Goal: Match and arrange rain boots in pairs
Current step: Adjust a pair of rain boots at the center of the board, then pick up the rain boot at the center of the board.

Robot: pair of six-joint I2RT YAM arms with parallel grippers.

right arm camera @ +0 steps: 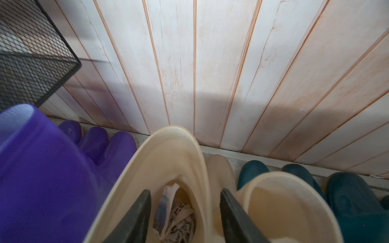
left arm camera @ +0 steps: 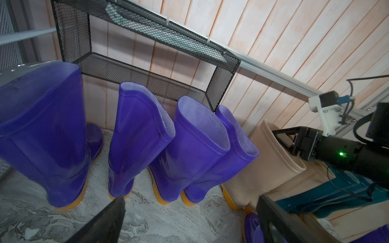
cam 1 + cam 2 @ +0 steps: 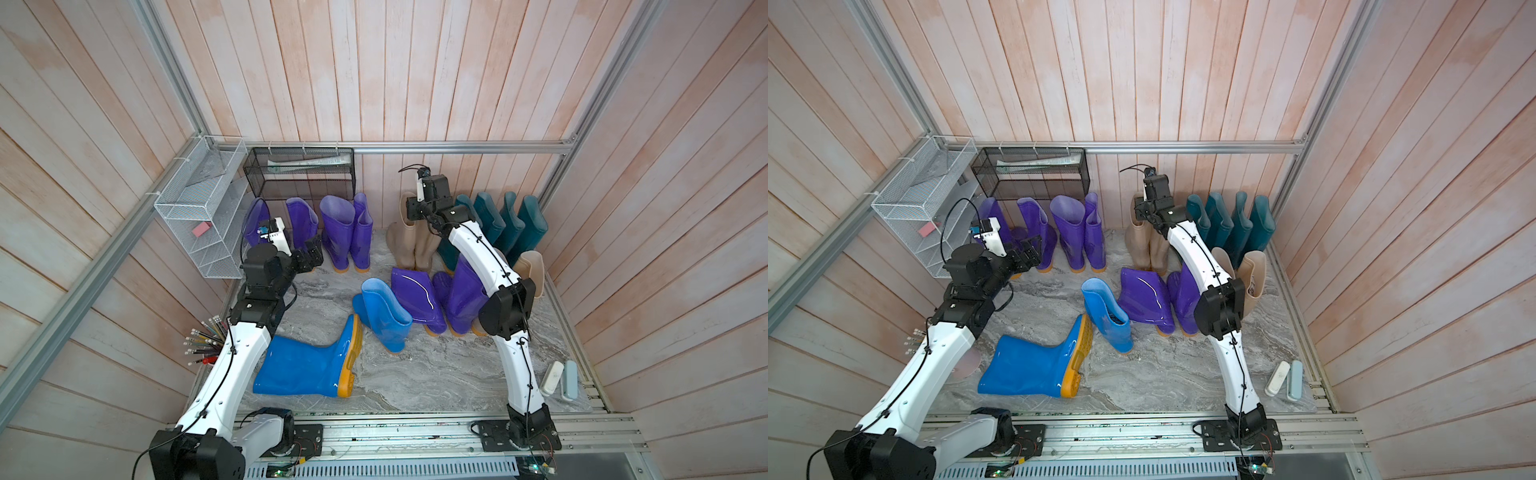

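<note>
A black mesh shelf (image 3: 299, 172) hangs above the purple boots (image 3: 337, 232) at the back wall; teal boots (image 3: 513, 230) crowd the right corner. My right tool (image 1: 185, 190) straddles the rim of an upright glossy beige boot (image 1: 168, 147) between them, jaws apart, pinching nothing. My left tool (image 2: 190, 197) gapes wide, empty, near the purple boots

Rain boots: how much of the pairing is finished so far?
Done: purple boots, a beige pair and teal boots stand along the back wall. In hand: the right end effector, open, straddles one beige boot's rim; the left end effector is open and empty. Left: two blue boots, one lying down, plus stray purple boots and stray beige boots.
</note>
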